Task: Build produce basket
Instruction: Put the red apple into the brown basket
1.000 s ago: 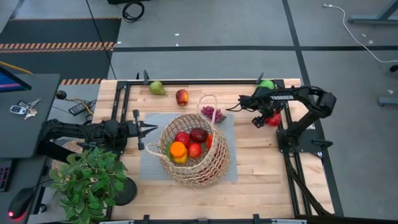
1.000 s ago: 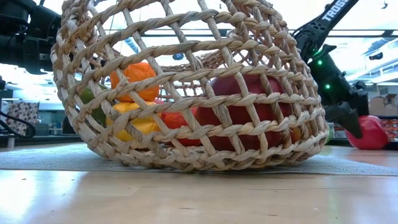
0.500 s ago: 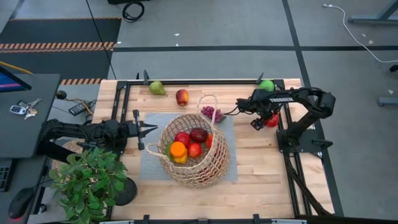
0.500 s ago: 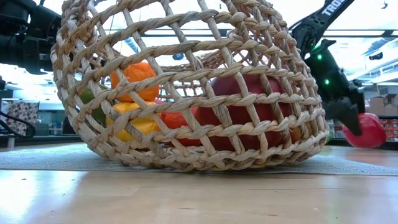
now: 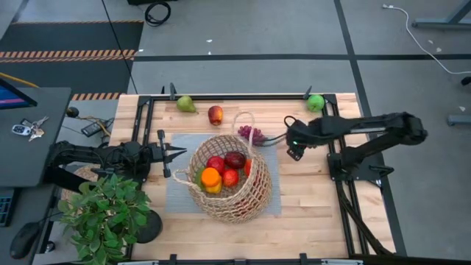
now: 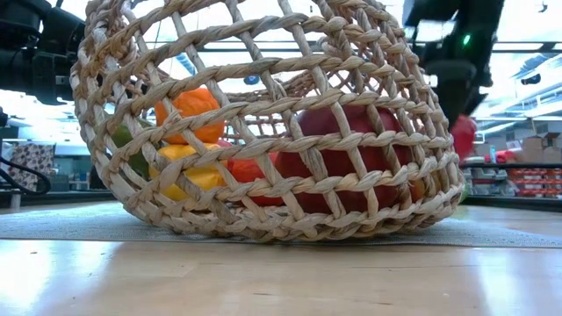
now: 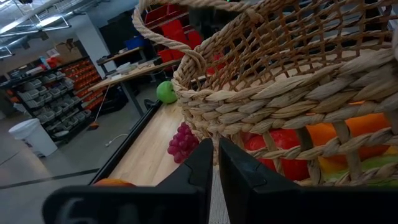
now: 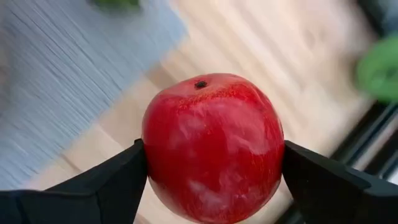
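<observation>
Right arm is stretched from its base at table's right side toward table centre, forearm nearly level; right gripper point(image 5: 293, 149) is held above table surface, its fingers point(image 8: 118, 180) spread wide and pressed on both sides of red apple point(image 8: 212, 144), which is carried clear of table; left arm is laid low along table's left side, pointed toward centre; left gripper point(image 5: 176, 154) is seen closed, fingertips point(image 7: 205, 163) brought together with only thin slit between.
</observation>
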Available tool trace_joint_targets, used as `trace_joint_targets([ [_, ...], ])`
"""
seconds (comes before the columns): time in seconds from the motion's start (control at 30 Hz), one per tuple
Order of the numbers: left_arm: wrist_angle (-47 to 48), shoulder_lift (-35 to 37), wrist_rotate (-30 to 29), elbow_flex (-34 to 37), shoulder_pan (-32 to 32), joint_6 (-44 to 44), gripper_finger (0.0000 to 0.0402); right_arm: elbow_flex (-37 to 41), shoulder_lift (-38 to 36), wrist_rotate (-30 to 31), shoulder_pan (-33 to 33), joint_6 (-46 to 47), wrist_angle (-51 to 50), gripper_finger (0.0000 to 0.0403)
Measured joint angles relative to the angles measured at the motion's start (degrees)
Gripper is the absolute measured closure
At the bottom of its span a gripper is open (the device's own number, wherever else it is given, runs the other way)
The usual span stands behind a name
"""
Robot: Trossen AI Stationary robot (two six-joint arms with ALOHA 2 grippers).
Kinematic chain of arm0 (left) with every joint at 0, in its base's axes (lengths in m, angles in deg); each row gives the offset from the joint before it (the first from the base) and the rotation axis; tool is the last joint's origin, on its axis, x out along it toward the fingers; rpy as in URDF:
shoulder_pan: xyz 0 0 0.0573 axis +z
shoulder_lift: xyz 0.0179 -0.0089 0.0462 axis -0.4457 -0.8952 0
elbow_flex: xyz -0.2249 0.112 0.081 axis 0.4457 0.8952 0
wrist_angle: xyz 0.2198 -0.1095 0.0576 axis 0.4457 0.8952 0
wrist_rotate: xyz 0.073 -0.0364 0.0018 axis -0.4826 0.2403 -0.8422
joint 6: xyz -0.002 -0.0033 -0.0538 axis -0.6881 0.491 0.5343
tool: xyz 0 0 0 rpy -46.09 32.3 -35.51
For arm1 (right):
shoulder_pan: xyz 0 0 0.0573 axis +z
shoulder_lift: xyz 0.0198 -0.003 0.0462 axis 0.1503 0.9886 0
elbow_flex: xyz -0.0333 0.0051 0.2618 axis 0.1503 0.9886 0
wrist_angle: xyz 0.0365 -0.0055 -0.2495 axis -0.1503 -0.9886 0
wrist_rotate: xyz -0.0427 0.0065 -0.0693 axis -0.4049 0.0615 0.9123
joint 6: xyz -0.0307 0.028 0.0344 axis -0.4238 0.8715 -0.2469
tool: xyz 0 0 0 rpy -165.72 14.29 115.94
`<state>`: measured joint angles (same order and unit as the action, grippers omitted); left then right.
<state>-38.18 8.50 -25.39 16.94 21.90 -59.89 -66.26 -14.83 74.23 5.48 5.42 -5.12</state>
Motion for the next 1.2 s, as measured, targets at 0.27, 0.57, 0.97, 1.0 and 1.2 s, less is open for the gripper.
trace_joint_targets([
  [0.27, 0.0, 0.0, 0.0, 0.0, 0.0, 0.0, 0.0373, 0.8, -10.9, 26.9, 13.0, 4.0, 7.8, 0.0057],
  [0.57, 0.0, 0.0, 0.0, 0.0, 0.0, 0.0, 0.0366, 6.6, -17.6, 30.1, 20.0, -22.3, 38.3, 0.0057],
  [0.97, 0.0, 0.0, 0.0, 0.0, 0.0, 0.0, 0.0372, 14.0, -22.7, 18.8, 29.6, -49.8, 73.6, 0.0057],
  [1.0, 0.0, 0.0, 0.0, 0.0, 0.0, 0.0, 0.0371, 14.0, -22.6, 16.7, 29.9, -50.1, 73.6, 0.0057],
  [1.2, 0.0, 0.0, 0.0, 0.0, 0.0, 0.0, 0.0366, 14.0, -22.5, 14.7, 30.1, -54.7, 73.7, 0.0057],
])
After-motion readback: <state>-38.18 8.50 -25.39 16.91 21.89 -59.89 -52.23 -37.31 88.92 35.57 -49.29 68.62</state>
